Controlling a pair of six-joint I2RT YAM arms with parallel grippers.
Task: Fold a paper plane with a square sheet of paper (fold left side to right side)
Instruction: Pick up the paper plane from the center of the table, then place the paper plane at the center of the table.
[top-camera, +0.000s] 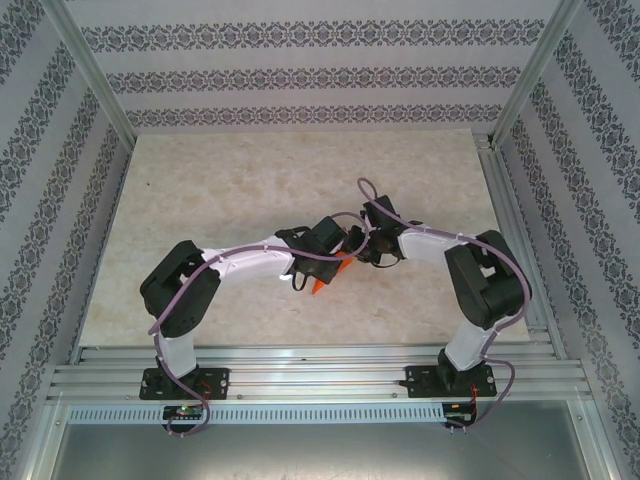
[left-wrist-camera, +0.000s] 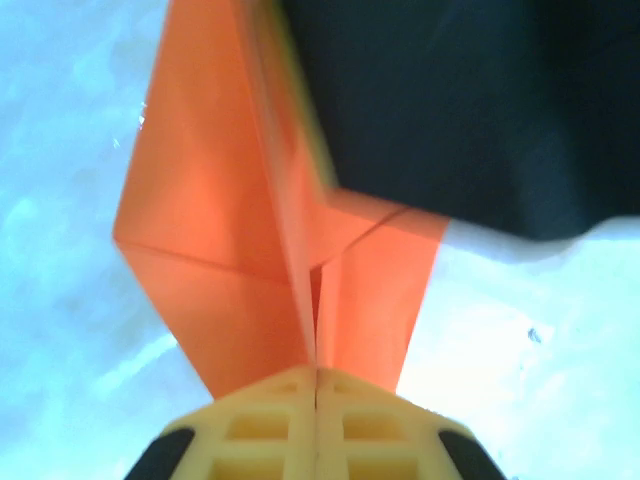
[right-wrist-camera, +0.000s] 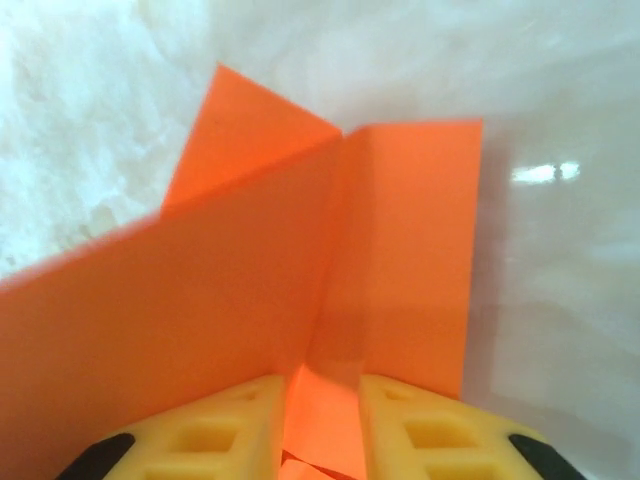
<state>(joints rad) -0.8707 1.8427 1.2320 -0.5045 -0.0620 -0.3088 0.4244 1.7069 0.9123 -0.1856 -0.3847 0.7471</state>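
Observation:
The square sheet of paper (left-wrist-camera: 210, 250) is bright orange and folded along a raised centre crease, with flaps spreading to both sides like a paper plane. In the top view it shows as a small orange patch (top-camera: 322, 283) under the two wrists at the table's middle. My left gripper (left-wrist-camera: 316, 375) is shut on the centre crease, its yellow fingers pressed together. My right gripper (right-wrist-camera: 320, 400) is open: its yellow fingers (right-wrist-camera: 225, 425) stand apart with a strip of the paper (right-wrist-camera: 400, 250) lying between them, one flap rising on the left.
The right arm's dark gripper body (left-wrist-camera: 460, 100) hangs just beyond the paper in the left wrist view. Both arms meet over the pale marbled table (top-camera: 220, 180). Patterned walls and metal rails (top-camera: 300, 375) bound the table.

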